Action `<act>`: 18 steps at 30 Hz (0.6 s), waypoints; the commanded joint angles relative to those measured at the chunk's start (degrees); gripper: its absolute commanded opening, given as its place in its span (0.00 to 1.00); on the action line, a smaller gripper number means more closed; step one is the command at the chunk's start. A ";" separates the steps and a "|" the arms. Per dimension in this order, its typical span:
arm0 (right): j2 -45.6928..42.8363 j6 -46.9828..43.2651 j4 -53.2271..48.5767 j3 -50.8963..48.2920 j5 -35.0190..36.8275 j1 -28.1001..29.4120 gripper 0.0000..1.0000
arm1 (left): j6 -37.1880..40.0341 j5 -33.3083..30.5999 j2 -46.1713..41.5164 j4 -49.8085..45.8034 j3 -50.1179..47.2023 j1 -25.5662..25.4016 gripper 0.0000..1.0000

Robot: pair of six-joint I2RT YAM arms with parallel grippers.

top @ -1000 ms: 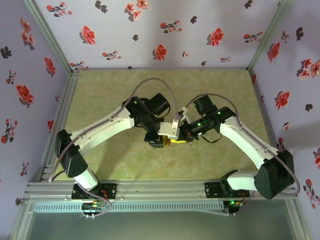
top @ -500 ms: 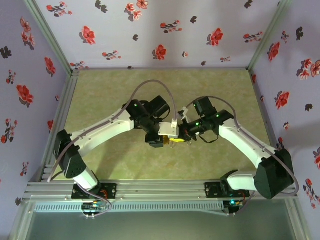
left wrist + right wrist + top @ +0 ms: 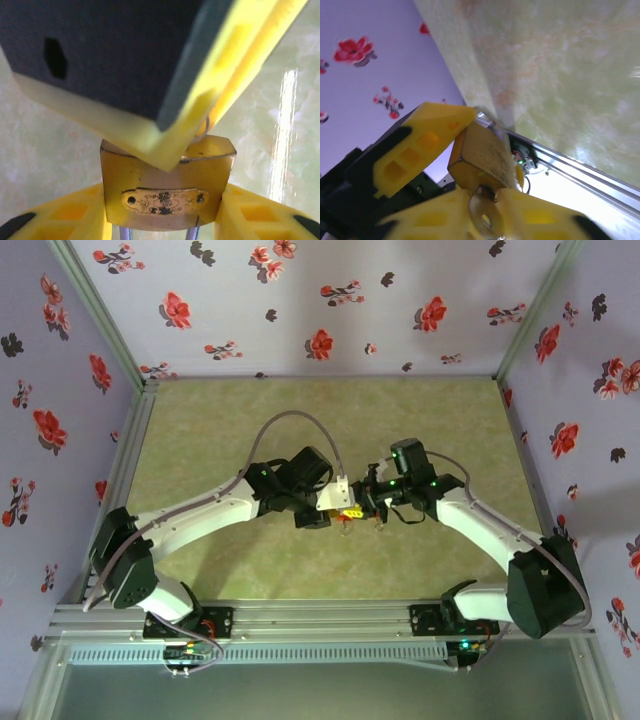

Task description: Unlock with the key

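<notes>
The brass padlock (image 3: 167, 185) hangs over the middle of the green table (image 3: 220, 430), caught between the two grippers, a small yellow spot (image 3: 348, 512) in the top view where the arms meet. In the left wrist view its engraved face plate looks at the camera, and the two steel legs of the shackle (image 3: 122, 233) leave the frame at the bottom edge. Whether the shackle is latched cannot be told.

The left gripper (image 3: 162, 224) is clamped on the padlock, one yellow finger pressed to each side of the body. From the right wrist view one of those fingers (image 3: 415, 150) lies along the padlock's (image 3: 482, 152) left flank.

The key (image 3: 485, 210) sits at the padlock's near end, its round bow with the hole between the yellow fingers of the right gripper (image 3: 490, 224), which is opening. The blade is hidden, so how deep it sits in the lock cannot be told. In the left wrist view a right finger (image 3: 125, 60) looms large and dark, its yellow corner touching the padlock's top edge.

In the top view the left gripper (image 3: 322, 512) and the right gripper (image 3: 368, 508) face each other across the padlock. Floral walls (image 3: 300, 300) stand around the table.
</notes>
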 commanded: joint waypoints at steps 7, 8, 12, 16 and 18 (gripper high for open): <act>-1.24 -13.74 -12.05 2.05 0.74 0.18 0.49 | -2.05 14.31 -0.12 1.29 3.46 2.75 0.00; -1.46 -13.84 -11.38 2.07 0.52 0.24 0.50 | -2.06 14.80 0.05 1.19 3.46 2.73 0.00; -1.09 -14.35 -10.05 1.81 0.57 0.59 0.50 | -1.16 17.03 0.68 0.25 4.31 2.73 0.00; -0.39 -14.11 -7.95 1.54 1.21 1.79 0.50 | -0.54 18.66 1.92 -1.43 6.14 2.69 0.00; -0.03 -13.66 -6.62 1.63 1.48 2.11 0.48 | -0.15 19.46 2.84 -2.36 7.29 2.55 0.00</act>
